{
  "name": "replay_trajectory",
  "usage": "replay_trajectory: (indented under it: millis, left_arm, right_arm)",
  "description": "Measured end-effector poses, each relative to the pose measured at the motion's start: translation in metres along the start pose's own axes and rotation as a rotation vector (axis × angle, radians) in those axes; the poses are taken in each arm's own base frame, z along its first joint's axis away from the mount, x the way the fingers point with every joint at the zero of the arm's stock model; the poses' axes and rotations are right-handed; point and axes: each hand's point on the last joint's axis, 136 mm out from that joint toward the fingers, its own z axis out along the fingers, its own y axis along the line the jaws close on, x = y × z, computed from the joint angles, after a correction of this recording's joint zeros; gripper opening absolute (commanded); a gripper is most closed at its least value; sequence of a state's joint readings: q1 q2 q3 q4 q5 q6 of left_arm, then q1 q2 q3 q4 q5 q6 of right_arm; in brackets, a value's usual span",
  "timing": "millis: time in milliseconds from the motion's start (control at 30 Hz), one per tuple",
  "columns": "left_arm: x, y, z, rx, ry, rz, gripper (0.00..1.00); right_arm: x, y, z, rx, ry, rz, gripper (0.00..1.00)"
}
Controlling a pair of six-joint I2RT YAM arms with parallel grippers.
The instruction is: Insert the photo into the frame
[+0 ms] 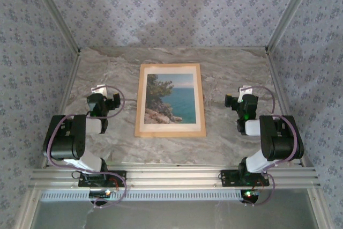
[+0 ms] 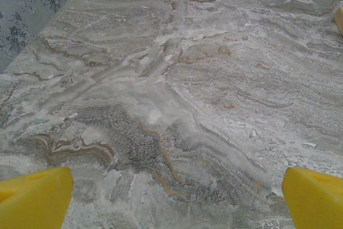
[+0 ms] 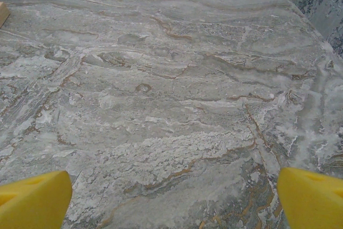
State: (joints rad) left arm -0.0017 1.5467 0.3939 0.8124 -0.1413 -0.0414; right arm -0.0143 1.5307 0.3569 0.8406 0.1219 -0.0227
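Where the frame (image 1: 169, 131) lies flat at the centre of the surface (image 1: 225, 132), the photo (image 1: 174, 100) sits within it, sky toward the top and long axis top-to-bottom. Bare marble flanks both long edges. The left pincer (image 1: 103, 93) and right pincer (image 1: 241, 94) are spread and hold nothing.

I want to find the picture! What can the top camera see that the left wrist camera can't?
Top camera: the whole photo with the frame all around it, plus the left arm and right arm. Left wrist camera: the left pincer wide open, its yellow fingertips up close. Both: the marble table, the flowery wall, a bit of frame.
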Motion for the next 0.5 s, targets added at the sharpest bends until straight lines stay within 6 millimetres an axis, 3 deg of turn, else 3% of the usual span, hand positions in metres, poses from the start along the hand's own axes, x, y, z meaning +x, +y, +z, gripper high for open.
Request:
replay_trajectory:
  millis: [500]
  left_arm:
    - [0.0, 0.0, 0.0, 0.0, 0.0, 0.0, 1.0]
  right_arm:
    - [-0.0007, 0.0024, -0.0002, -0.005, -0.003, -0.003, 1.0]
